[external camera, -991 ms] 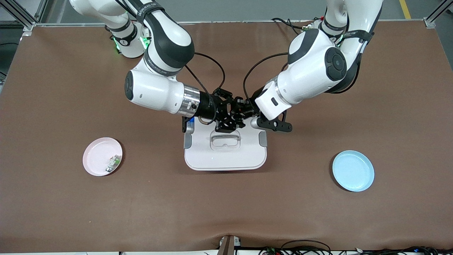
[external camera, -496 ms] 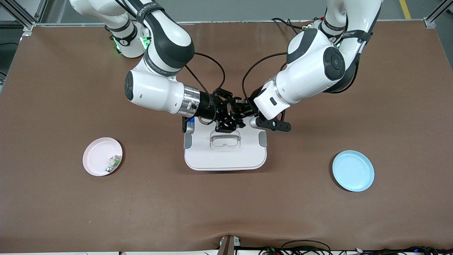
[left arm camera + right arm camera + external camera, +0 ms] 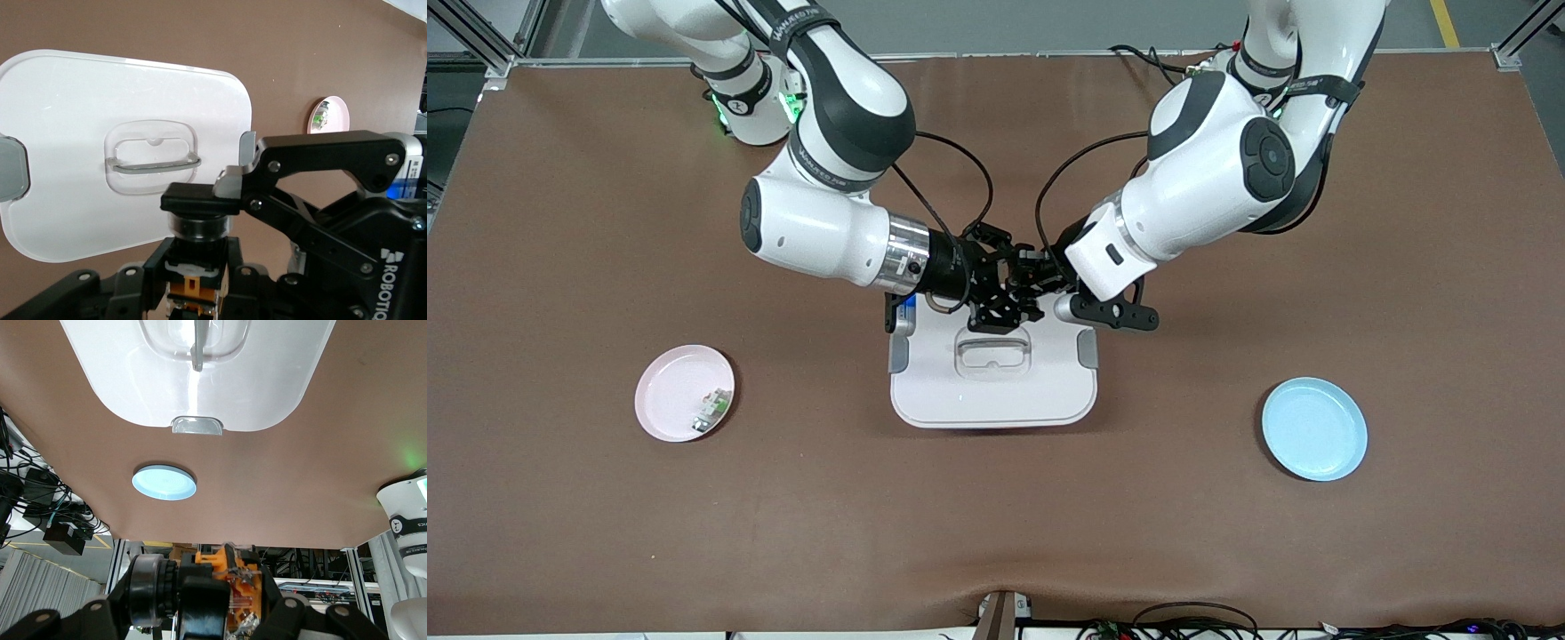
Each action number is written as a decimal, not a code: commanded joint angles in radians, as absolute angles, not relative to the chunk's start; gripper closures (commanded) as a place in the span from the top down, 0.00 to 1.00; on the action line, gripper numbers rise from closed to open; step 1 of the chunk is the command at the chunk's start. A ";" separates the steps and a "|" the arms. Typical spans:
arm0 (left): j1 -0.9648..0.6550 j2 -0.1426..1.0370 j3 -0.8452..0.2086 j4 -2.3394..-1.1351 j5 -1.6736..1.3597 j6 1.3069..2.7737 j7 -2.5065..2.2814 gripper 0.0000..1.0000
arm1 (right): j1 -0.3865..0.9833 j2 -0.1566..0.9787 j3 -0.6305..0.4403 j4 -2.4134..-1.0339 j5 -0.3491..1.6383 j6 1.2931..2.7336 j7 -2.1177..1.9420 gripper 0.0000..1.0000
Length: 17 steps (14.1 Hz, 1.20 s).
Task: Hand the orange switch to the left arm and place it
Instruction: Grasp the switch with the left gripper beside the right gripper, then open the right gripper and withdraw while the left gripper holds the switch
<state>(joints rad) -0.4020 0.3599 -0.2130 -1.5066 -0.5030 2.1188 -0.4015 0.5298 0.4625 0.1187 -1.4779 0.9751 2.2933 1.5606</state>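
Observation:
The orange switch (image 3: pixel 197 235), a black cylinder with an orange body, is held in the air between both grippers, over the edge of the white box (image 3: pixel 992 391) that lies farthest from the front camera. My left gripper (image 3: pixel 1035 277) is shut on its black-and-orange body (image 3: pixel 195 288). My right gripper (image 3: pixel 1003 300) is shut on it too, with a black pad (image 3: pixel 197 197) across the cylinder end. In the right wrist view the switch (image 3: pixel 241 585) sits in my right gripper (image 3: pixel 207 603). In the front view the fingers hide the switch.
The box's grey handle (image 3: pixel 992 352) lies just below the grippers. A pink plate (image 3: pixel 669 391) holding a small green-and-white part (image 3: pixel 711 409) is toward the right arm's end. A blue plate (image 3: pixel 1313 428) is toward the left arm's end.
The left arm has shifted slightly toward the right gripper, closing the gap between the two. The right arm, box and plates have not moved.

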 commanded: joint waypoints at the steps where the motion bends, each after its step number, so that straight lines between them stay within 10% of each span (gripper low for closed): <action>1: -0.393 0.353 -0.201 -1.512 -0.422 2.094 -0.417 0.00 | 0.541 0.465 0.107 -1.462 0.985 2.292 1.577 1.00; 9: -0.359 0.344 -0.196 -1.511 -0.336 2.004 -0.416 0.00 | 0.511 0.437 0.103 -1.447 0.977 2.266 1.572 1.00; 17: -0.284 0.307 -0.198 -1.513 -0.128 1.841 -0.397 0.00 | 0.267 0.255 0.097 -1.453 0.953 1.783 1.415 1.00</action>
<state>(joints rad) -0.3114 0.3371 -0.1959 -1.5052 -0.1920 1.8944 -0.4072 0.3408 0.3178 0.0862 -1.4263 0.9672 1.8981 1.4824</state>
